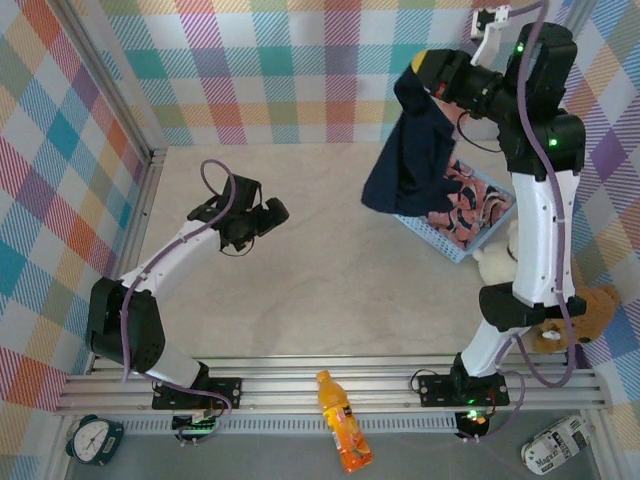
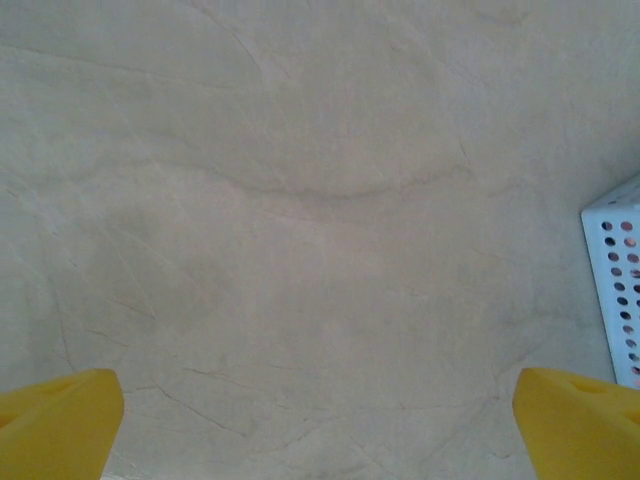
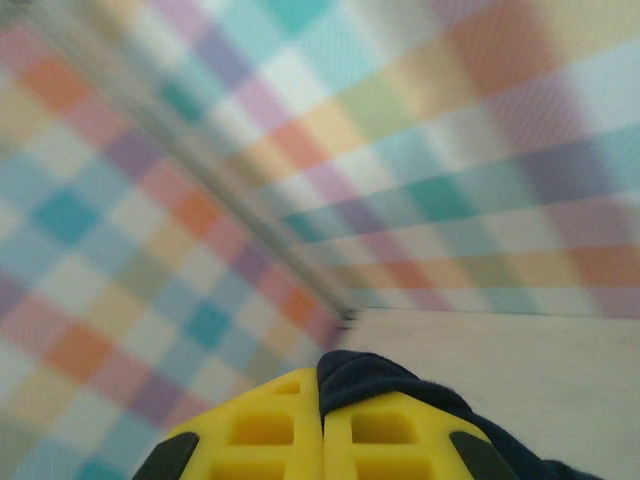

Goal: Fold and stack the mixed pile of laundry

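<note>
Trousers (image 1: 410, 150), plain dark navy cloth, hang pinched in right pincer (image 1: 425, 68) over light blue plastic basket (image 1: 428, 228). Left pincer (image 1: 268, 214) spread. Best: swing clear of basket, lay flat on beige worktop (image 1: 330, 270).

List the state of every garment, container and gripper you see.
light blue basket, upright on the table.
navy trousers, unfolded, hanging from the right gripper.
pink garment, crumpled inside the basket.
orange bottle, capped, lying on its side.
left gripper, open above bare table.
right gripper, shut on the navy trousers.
</note>
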Robot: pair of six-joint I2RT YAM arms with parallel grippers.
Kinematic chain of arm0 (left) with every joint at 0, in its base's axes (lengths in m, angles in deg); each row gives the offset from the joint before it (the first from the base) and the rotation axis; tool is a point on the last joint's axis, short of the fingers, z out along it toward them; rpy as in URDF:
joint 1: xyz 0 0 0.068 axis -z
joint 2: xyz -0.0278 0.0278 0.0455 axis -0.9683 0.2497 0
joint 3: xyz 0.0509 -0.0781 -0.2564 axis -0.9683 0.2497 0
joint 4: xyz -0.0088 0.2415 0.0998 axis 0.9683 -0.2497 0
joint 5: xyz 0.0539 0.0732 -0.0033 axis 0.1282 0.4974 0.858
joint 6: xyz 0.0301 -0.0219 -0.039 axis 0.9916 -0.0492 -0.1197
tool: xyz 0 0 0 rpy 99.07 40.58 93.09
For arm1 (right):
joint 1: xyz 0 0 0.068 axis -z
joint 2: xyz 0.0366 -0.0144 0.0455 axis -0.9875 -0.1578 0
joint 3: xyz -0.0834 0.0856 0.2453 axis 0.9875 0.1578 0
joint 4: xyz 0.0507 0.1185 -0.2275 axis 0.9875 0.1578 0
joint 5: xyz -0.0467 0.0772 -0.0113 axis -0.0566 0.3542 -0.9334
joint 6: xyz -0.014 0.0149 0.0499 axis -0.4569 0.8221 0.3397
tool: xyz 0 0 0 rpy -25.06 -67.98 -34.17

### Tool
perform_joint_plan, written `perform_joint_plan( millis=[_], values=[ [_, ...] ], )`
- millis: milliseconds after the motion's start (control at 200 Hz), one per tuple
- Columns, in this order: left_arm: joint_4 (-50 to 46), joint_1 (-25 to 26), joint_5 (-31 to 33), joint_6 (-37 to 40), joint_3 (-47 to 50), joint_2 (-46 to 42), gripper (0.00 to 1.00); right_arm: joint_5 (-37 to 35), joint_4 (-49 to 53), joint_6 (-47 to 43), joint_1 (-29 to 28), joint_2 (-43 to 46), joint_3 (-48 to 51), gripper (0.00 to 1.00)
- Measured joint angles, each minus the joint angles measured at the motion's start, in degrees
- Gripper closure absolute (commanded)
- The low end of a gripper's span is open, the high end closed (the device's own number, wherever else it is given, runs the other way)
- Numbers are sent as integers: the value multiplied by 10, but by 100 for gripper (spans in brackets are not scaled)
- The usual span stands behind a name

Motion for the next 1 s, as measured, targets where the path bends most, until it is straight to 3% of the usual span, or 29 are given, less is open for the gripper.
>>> perform_joint_plan(
  millis=[110,225,340,445,455,540,585,680,755,1000],
  values=[
    [-13,-2,18,-1,0,-22,0,70,-68,65,-28,-6,-1,100],
    [-15,-10,27,0,7,-55,0,89,-90,90,-50,-21,22,100],
    [-34,-30,46,4,16,-84,0,73,-103,87,-54,-21,121,100],
    [-57,-55,55,17,16,-93,0,5,-87,64,-54,-49,221,100],
    [-59,-57,55,20,16,-93,0,-5,-85,59,-54,-54,230,99],
    [-72,-66,46,42,16,-92,0,-72,-59,37,-54,-93,296,50],
    [-71,-67,29,52,16,-90,0,-101,-36,28,-54,-116,323,41],
    [-62,-66,-14,74,21,-86,1,-150,9,12,-55,-147,394,31],
    [-46,-64,-43,89,35,-78,2,-181,30,8,-59,-139,466,29],
    [-4,-60,-83,133,53,18,8,-234,44,21,-138,0,627,27]
  ],
)
